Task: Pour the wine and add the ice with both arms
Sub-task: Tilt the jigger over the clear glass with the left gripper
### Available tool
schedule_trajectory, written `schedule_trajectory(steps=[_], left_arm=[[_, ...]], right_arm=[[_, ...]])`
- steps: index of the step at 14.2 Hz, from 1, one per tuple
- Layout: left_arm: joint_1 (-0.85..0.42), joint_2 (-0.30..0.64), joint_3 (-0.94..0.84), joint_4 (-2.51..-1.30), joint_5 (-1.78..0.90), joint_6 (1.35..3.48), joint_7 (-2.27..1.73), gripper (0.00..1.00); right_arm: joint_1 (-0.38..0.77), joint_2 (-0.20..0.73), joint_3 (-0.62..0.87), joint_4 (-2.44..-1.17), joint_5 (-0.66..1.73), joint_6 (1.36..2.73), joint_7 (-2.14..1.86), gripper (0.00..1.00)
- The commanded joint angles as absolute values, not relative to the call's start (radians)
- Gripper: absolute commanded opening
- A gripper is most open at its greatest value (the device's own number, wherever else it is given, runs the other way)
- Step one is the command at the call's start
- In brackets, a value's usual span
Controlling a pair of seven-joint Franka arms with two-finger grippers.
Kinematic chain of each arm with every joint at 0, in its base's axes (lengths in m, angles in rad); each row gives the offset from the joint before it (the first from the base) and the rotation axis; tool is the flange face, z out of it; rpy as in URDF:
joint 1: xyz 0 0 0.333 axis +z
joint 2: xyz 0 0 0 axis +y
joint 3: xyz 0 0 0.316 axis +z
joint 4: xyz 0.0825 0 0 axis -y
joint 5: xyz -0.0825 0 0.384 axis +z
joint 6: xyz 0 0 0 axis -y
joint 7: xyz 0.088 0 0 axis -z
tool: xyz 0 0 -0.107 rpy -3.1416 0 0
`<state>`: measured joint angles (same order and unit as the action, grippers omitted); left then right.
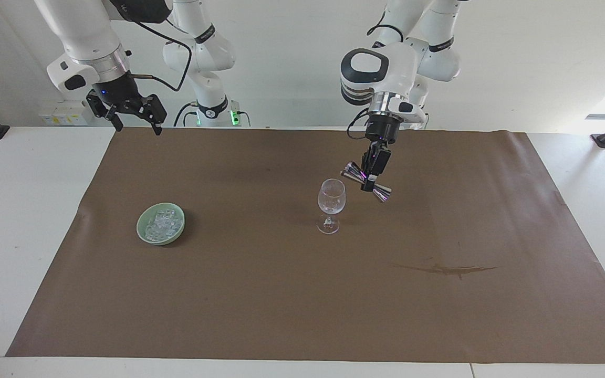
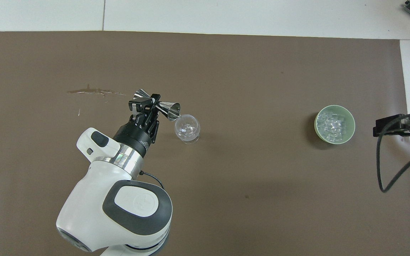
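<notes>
The ice (image 1: pixel 162 224) sits heaped in a pale green bowl (image 1: pixel 142 234) on the brown paper mat (image 1: pixel 281 304), toward the right arm's end of the table and well apart from the wine glass (image 1: pixel 331 199). The glass stands upright near the middle of the mat, and I can see it is clear and stemmed. My left gripper (image 1: pixel 369 178) hangs just beside the glass rim, toward the left arm's end, its fingers clamped together on the narrow waist of a shiny metal measuring cup (image 1: pixel 365 181) shaped like two cones joined tip to tip. The cup is tilted, and from overhead its lower mouth meets the edge of the glass's bowl. I cannot tell whether anything is running out of it. My right gripper (image 1: pixel 133 119) waits up in the air over the mat's edge at the right arm's end, fingers spread apart and holding nothing. A dark streak (image 1: pixel 447 270) marks the mat toward the left arm's end.
</notes>
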<state>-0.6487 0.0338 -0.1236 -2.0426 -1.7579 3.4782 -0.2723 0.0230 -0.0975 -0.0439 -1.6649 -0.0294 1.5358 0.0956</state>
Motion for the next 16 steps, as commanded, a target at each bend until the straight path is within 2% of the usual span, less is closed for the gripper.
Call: schedule_trajectory(steps=[1,16], left_arm=[[-0.661,0.049,-0.118,-2.016,-1.73,3.504,-0.235,0.0],[-0.683,0.092,-0.124,-1.982,-1.715,3.502,-0.005,0.0]], right_arm=[[0.017,-0.11,-0.038,-1.678,-0.023,1.54,0.071,1.0],[0.017,-0.11,-0.038,-1.678,-0.023,1.54,0.071,1.0]])
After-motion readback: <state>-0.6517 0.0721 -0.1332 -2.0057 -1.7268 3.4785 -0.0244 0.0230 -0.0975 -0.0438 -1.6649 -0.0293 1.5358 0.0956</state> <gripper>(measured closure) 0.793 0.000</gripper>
